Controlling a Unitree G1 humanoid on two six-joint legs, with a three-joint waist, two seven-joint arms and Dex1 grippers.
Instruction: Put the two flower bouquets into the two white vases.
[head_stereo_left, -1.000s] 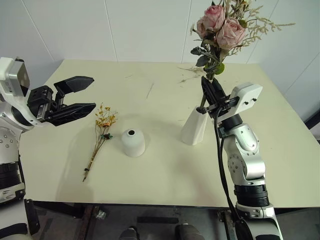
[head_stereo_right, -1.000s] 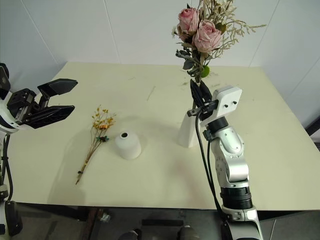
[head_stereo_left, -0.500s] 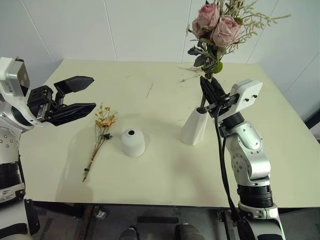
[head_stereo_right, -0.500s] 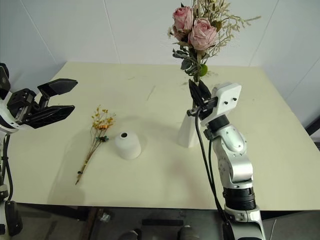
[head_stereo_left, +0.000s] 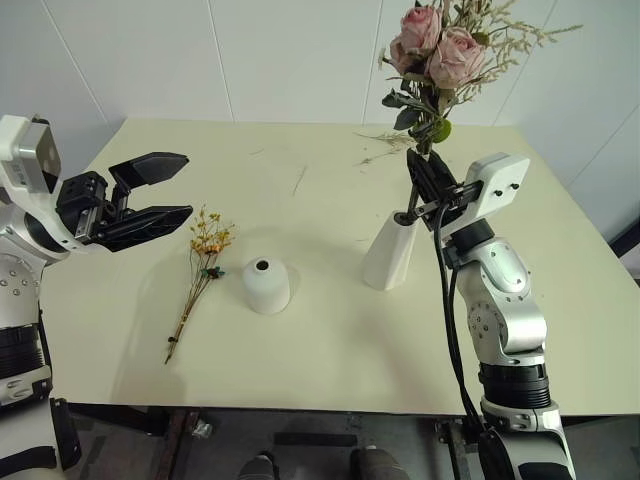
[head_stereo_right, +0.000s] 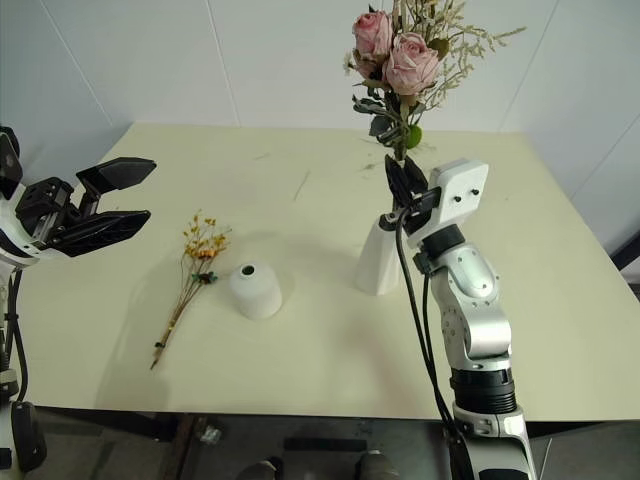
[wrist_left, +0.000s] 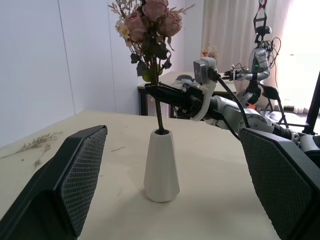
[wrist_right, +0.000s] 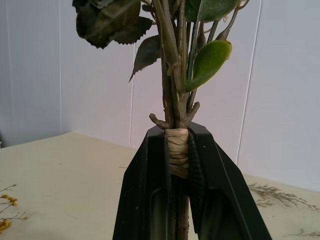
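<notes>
Right gripper (head_stereo_left: 418, 178), fingers clamped on the raffia-bound stems of the rose bunch (head_stereo_left: 437, 55), holds the bunch upright, directly over the tall vase (head_stereo_left: 389, 250). In the left wrist view the stem end sits at, or just inside, the vase mouth; how deep it reaches cannot be told. The near-vertical hold seems chosen to match stem to the narrow opening, so the bunch can slide down without tipping the vase.

Left gripper (head_stereo_left: 150, 195), jaws spread wide and empty, hovers above the table's left side, well apart from the yellow sprig (head_stereo_left: 203, 262), which lies flat on the table (head_stereo_left: 320, 350) just beside the short vase (head_stereo_left: 266, 285). That vase stands empty, its dark hole facing up; the sprig appears to be the left arm's later job.

Surface: a pale cream tabletop, matte, with loose dried twigs (head_stereo_left: 385, 148) scattered near the far edge behind the tall vase. Room: plain white panelled walls; the left wrist view also shows a curtained window and another robot beyond a second table.
</notes>
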